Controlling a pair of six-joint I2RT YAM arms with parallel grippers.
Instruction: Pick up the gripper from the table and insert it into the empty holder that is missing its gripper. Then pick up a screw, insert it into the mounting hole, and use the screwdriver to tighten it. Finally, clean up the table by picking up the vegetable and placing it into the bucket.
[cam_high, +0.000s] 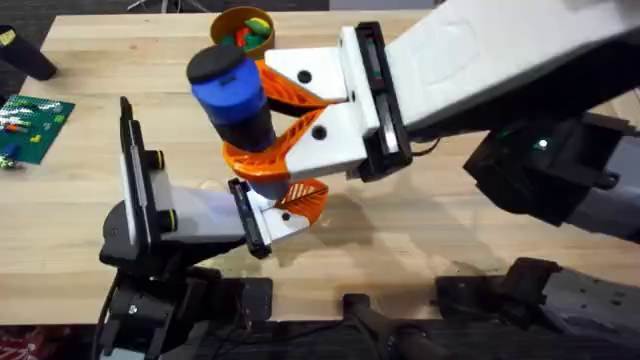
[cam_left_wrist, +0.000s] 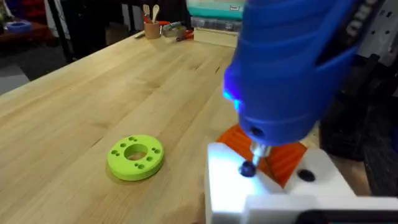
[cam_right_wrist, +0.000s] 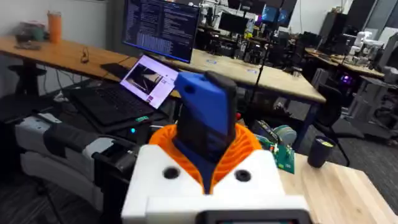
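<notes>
Blue and black, the screwdriver (cam_high: 232, 95) stands nearly upright at centre frame in the overhead view, clamped in the right pincer (cam_high: 290, 115), whose orange ribbed fingers (cam_high: 285, 88) wrap its lower black section from both sides. Right arm comes in from the upper right; its white finger blocks sit just right of the tool.

Key relation: tool's long axis runs straight down toward the holder (cam_high: 262, 212), which lies directly below it, lower centre of the frame, w/ the small orange gripper (cam_high: 305, 200) already seated at the holder's right end. In the left wrist view the pale tip (cam_left_wrist: 256, 152) meets a dark screw (cam_left_wrist: 248, 168) sitting on the holder's white top face (cam_left_wrist: 227, 171), so tip, screw and hole look about in line; a blue light glows on the tool's body. Judged from this, the tightening step is in hand, and any sideways lean of the driver risks slipping off the screw head.

Left pincer's state: closed. The left arm occupies the lower left of the overhead frame, ending in the holder.

Bucket (cam_high: 243, 28) is top centre, behind the driver, w/ red and green bits inside. A green disc (cam_left_wrist: 135, 156) lies on the wooden counter (cam_high: 80, 200), left of the holder in the left wrist view.
</notes>
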